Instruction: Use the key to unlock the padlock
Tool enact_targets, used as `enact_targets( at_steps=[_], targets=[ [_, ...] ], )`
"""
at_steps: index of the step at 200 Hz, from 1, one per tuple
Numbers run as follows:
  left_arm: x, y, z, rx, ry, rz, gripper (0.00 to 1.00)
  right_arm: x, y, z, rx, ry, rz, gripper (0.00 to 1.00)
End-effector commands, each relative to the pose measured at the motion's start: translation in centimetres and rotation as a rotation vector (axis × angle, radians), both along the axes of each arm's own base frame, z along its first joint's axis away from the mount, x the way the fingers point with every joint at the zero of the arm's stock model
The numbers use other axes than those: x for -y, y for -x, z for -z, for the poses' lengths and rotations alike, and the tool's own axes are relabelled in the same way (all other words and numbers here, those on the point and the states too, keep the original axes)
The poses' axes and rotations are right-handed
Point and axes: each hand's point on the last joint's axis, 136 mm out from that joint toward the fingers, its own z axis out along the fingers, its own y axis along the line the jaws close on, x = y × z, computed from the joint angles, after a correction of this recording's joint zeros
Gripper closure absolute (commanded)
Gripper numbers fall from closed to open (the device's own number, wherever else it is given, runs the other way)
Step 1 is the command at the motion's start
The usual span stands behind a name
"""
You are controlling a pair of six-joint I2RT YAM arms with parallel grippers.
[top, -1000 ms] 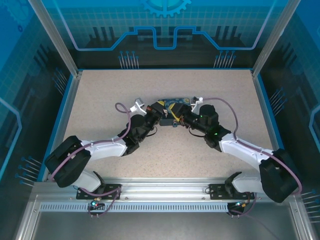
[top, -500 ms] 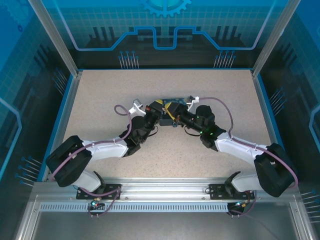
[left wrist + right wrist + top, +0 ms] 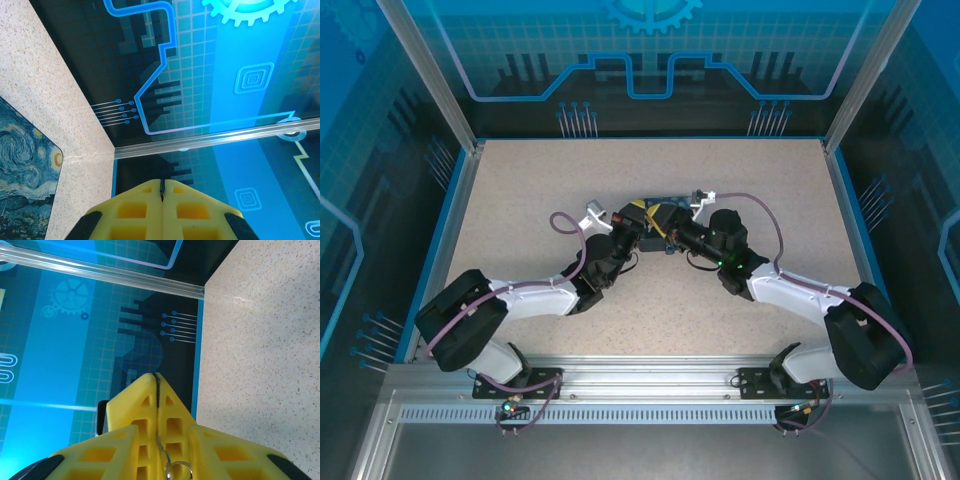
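Observation:
My right gripper (image 3: 156,377) is closing on the key (image 3: 159,440), a thin dark metal strip seen edge-on between the yellow fingers (image 3: 132,410). The key's small ring (image 3: 178,471) shows at the bottom. My left gripper (image 3: 162,186) is shut. A thin dark sliver sits in the seam at its tips, and I cannot tell what it is. The padlock's blue body is hidden. From above, the left gripper (image 3: 642,222) and right gripper (image 3: 670,232) meet tip to tip over the starry-night box (image 3: 666,207).
The starry-night box (image 3: 25,170) lies on the speckled table (image 3: 520,190), low at the left of the left wrist view. Blue printed walls (image 3: 650,60) and aluminium posts enclose the table. Purple cables loop off both wrists.
The right arm has slid a little to the left, closer to the left gripper. The left arm has barely moved. The left gripper stays shut; the right one is closing.

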Motion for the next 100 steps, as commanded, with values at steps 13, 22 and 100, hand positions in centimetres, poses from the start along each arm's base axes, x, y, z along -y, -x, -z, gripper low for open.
enact_targets(
  at_steps=[13,22,100],
  targets=[
    [-0.24,-0.04,-2.44,0.055,0.078,-0.026,1.0,-0.63,0.32,-1.3,0.031,-0.031,-0.016,0.74],
    [-0.2,-0.04,-2.39,0.053,0.078,-0.026,1.0,-0.6,0.32,-1.28,0.03,-0.032,-0.015,0.77],
    [0.12,-0.21,-2.04,0.044,0.067,-0.024,1.0,-0.83,0.66,-1.6,0.042,-0.033,-0.043,0.98]
  ],
)
